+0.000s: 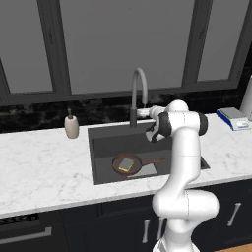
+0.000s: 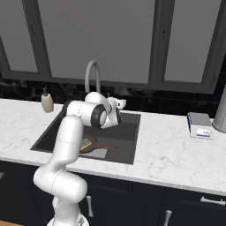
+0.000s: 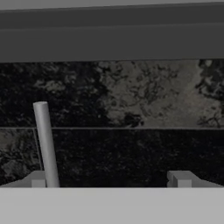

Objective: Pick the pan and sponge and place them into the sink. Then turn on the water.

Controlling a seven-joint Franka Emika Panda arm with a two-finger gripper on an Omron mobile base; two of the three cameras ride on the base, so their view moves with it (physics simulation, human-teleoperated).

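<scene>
One step remains: with pan (image 1: 127, 164) and sponge (image 1: 126, 164) in the sink (image 1: 101, 147), your wide-open, empty gripper (image 3: 111, 180) faces the backsplash, the faucet's upright lever (image 3: 45, 144) just left.

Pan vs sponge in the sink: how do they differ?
The pan is round and dark reddish-brown; the sponge is a rectangular yellow block with a grey-green top. The pan is far larger, with a long thin handle. The sponge lies inside the pan. Both are in the sink.
</scene>
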